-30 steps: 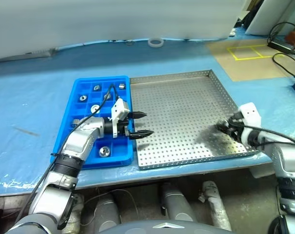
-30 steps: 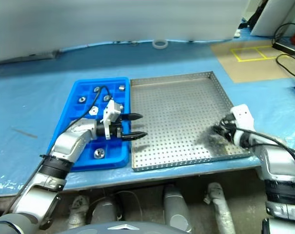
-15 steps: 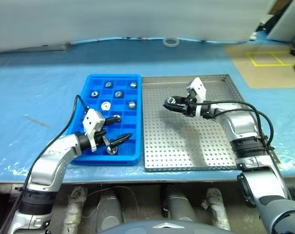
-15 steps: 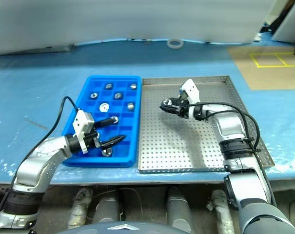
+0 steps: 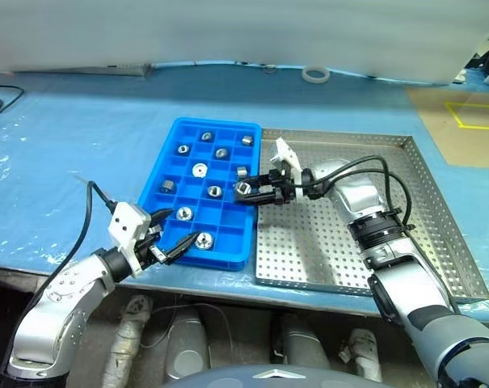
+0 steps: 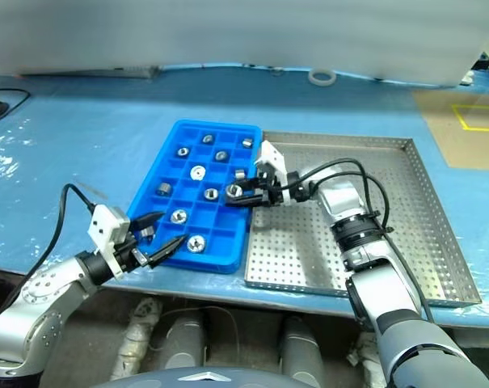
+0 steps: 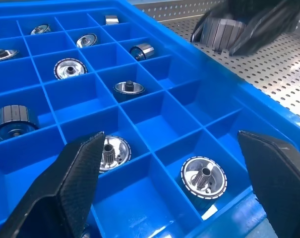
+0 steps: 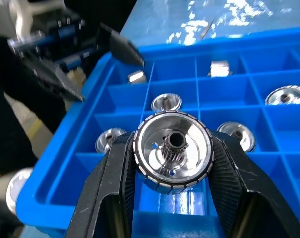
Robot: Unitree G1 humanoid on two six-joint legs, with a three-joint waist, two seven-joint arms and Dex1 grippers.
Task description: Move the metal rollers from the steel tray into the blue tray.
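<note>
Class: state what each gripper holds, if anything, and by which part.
The right gripper pinches a metal roller by its ribbed outer rim, hub facing outward. The left gripper is open and holds nothing.

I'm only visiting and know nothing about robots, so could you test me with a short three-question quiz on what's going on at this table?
1. True or false: the right pincer is shut on a metal roller.
2. Over which tray does that roller hang? A) the steel tray B) the blue tray C) neither
3. Fill in: the left pincer, near the blue tray's front edge, is ____ and holds nothing.

Key: 1 true; 2 B, it is over the blue tray's compartments, where other rollers already sit; 3 open.
</note>
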